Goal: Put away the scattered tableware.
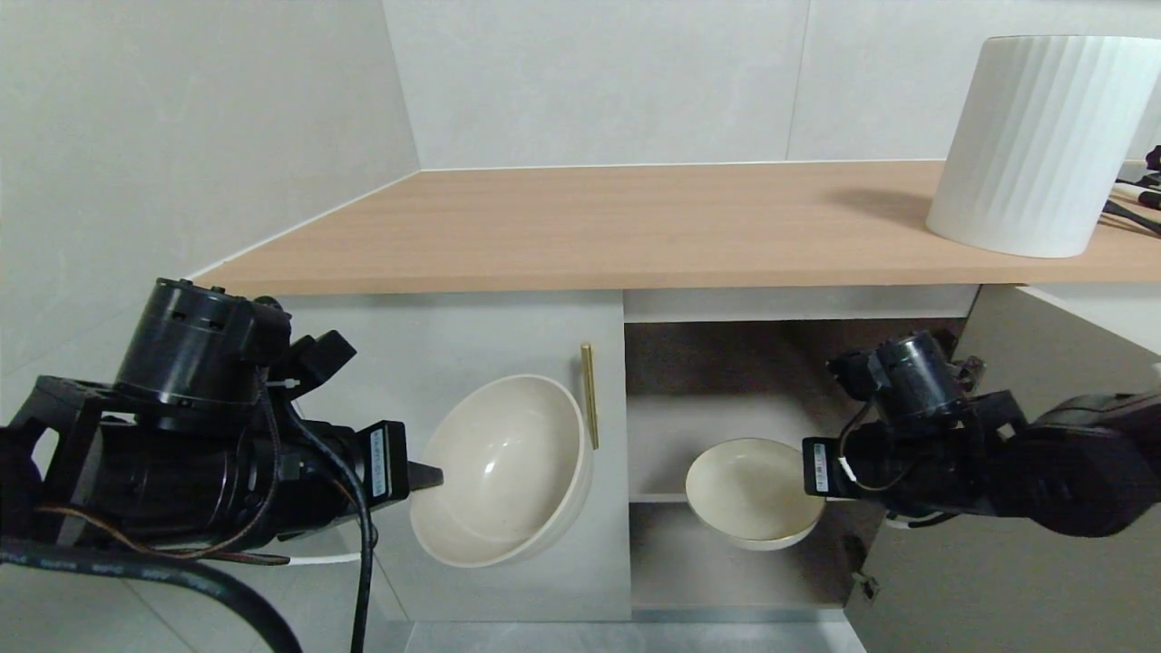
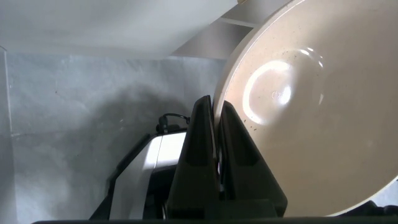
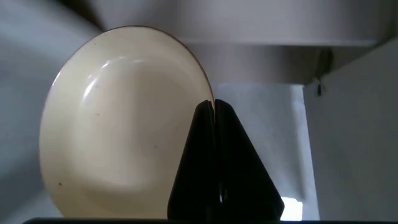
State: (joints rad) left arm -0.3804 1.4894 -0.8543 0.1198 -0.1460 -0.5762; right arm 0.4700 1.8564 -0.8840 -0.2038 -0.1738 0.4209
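The left hand (image 1: pixel 426 476) pinches the rim of the large cream bowl (image 1: pixel 503 472) between closed fingers. It holds the bowl tipped on edge in the air in front of the shut cabinet door (image 1: pixel 508 336), close by the brass handle (image 1: pixel 589 394). I'd judge a rim pinch is the only grip such narrow fingers can get on so wide a bowl, and that it hangs there because the opening beside it is taken. The right hand (image 1: pixel 810 473) clamps the small bowl (image 1: pixel 748 490) the same way, by its rim, at the mouth of the open compartment (image 1: pixel 726 363), about level with the shelf (image 1: pixel 655 497). Whether it touches the shelf I cannot tell. Up on the tabletop (image 1: pixel 590 227) stands a white ribbed container (image 1: pixel 1034 145), well apart from both bowls. A barcode sticker (image 1: pixel 378 462) sits by each hand, its print too small to read. Neither bowl carries writing that I can see.
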